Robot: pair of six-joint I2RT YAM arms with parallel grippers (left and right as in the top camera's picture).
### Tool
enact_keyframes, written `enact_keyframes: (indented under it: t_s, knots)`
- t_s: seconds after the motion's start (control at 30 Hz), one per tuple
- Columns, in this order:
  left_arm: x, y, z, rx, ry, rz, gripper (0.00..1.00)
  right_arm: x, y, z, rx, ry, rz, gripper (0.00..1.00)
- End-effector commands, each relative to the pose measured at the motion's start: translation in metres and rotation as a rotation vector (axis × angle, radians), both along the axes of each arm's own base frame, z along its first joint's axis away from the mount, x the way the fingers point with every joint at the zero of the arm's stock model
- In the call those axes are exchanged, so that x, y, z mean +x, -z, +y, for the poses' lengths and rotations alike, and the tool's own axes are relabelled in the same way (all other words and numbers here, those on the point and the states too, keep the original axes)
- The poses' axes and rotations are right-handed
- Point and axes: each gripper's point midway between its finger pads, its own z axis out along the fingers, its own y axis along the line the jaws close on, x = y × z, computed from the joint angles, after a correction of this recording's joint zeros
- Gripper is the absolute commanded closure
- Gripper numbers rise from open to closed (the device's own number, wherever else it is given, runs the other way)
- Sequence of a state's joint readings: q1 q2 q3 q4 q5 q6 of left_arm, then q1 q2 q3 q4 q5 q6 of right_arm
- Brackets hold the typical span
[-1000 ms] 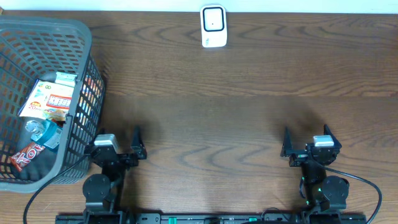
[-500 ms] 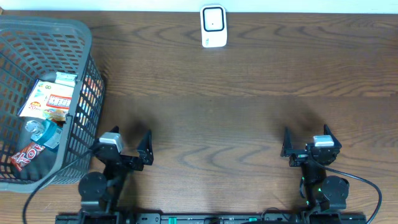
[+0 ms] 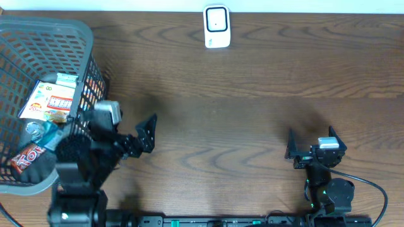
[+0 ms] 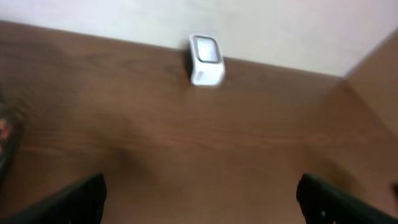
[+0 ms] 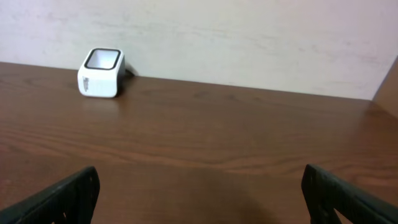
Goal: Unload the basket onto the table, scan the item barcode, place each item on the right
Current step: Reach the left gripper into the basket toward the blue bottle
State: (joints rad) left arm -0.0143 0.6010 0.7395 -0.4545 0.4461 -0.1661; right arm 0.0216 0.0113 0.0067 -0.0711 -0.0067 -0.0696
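Left tool (image 4: pixel 200 198) now higher, beside basket (image 3: pixel 47 26)

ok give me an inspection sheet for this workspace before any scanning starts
surface: dark wood table, bare across the middle
job's things: white scanner upright at the far edge; packaged items inside the grey basket at the left
clutter: nothing seen
hands: left hand open and empty, beside the basket; right hand open and empty, near the front edge
cables: black cable looping by the right arm's base
surroundings: pale wall behind the table
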Motion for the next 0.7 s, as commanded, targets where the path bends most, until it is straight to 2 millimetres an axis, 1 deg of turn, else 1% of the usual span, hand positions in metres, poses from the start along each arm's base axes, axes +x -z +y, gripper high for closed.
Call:
enact_keyframes:
  t_s: [0.0,0.1,0.17,0.23,0.33,0.37,0.43,0.53,0.67]
  knots:
    - [-0.011,-0.024,-0.026,-0.034,0.17,0.019,0.02,0.0,0.0,0.0,0.002,0.001,0.0,0.01]
    - [-0.015,-0.005,-0.027,-0.044,0.172,0.111,0.02,0.0,0.0,0.0,0.002,0.001,0.0,0.01]
    - [-0.016,-0.001,-0.028,-0.073,0.168,0.147,0.02,0.0,0.0,0.0,0.002,0.001,0.0,0.01]
    - [-0.015,-0.003,-0.029,-0.095,0.167,0.147,0.02,0.0,0.0,0.0,0.002,0.001,0.0,0.01]
    - [-0.007,-0.018,-0.029,-0.108,0.156,0.082,0.02,0.0,0.0,0.0,0.002,0.001,0.0,0.01]
    - [-0.003,-0.023,-0.026,-0.137,0.122,0.079,0.02,0.0,0.0,0.0,0.002,0.001,0.0,0.01]
    - [0.006,-0.03,-0.012,-0.19,-0.003,0.09,0.02,0.0,0.0,0.0,0.002,0.001,0.0,0.01]
    - [0.015,-0.042,0.008,-0.221,-0.151,0.082,0.02,0.0,0.0,0.0,0.002,0.001,0.0,0.01]
    - [0.024,-0.067,0.028,-0.229,-0.275,0.053,0.02,0.0,0.0,0.0,0.002,0.001,0.0,0.01]
